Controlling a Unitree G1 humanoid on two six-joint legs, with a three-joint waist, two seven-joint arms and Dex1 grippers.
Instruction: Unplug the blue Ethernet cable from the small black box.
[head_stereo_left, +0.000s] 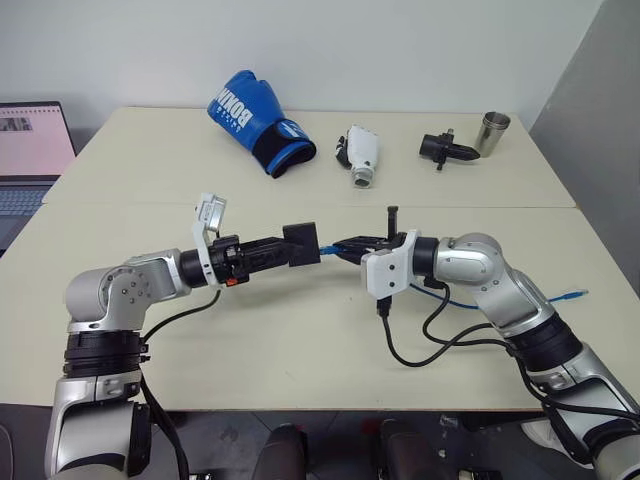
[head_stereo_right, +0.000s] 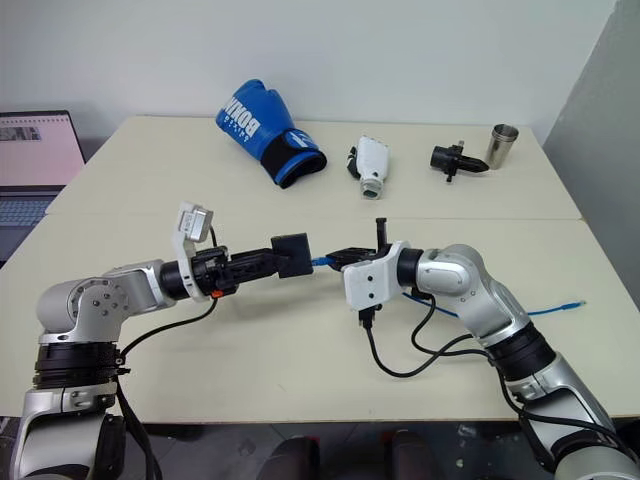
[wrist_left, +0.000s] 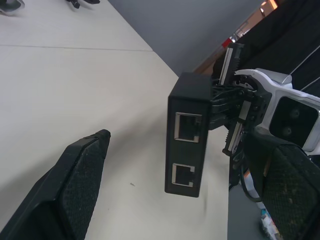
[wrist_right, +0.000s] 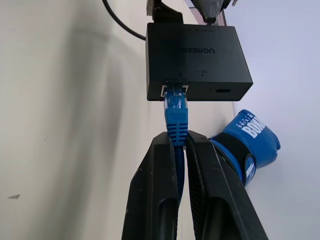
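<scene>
The small black box (head_stereo_left: 300, 243) hangs in the air above the table's middle, with two empty ports facing the left wrist camera. The blue Ethernet cable (wrist_right: 176, 107) is plugged into the box's other side. My right gripper (wrist_right: 178, 137) is shut on the cable just behind its plug, pointing at the box. From there the cable trails back along my right arm to its free end (head_stereo_left: 575, 296) on the table. My left gripper (head_stereo_left: 287, 246) comes in from the left and stands open. Its fingers (wrist_left: 75, 185) straddle the box with gaps on both sides.
At the table's far side lie a blue boxing glove (head_stereo_left: 255, 120), a white gadget (head_stereo_left: 362, 155), a black pointed gadget (head_stereo_left: 445, 148) and a metal cup (head_stereo_left: 492, 133). A laptop (head_stereo_left: 30, 150) sits off the left edge. Black arm cables (head_stereo_left: 430, 345) loop under my right arm.
</scene>
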